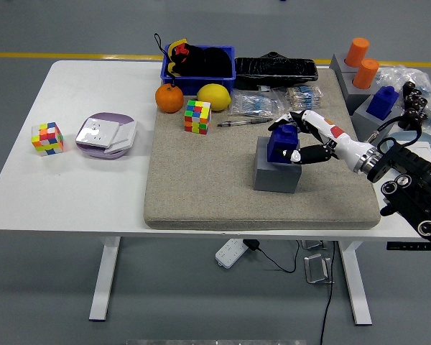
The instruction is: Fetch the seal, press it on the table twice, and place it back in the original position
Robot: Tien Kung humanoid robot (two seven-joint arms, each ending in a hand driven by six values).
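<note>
White table (72, 194), beige mat (201, 180) at centre. Right of centre, right hand (305, 140) clasped around blue seal (282, 144) on grey block (276, 175).

You see a matt, coarse felt-like mat (201, 194) on a smooth white table (79, 194). The blue seal (282, 144) looks like glossy plastic; its grey block (275, 177) is matt. The right hand (305, 140) has shiny white shells and black joints. Crinkled clear plastic bags (262, 104) glint.
</note>
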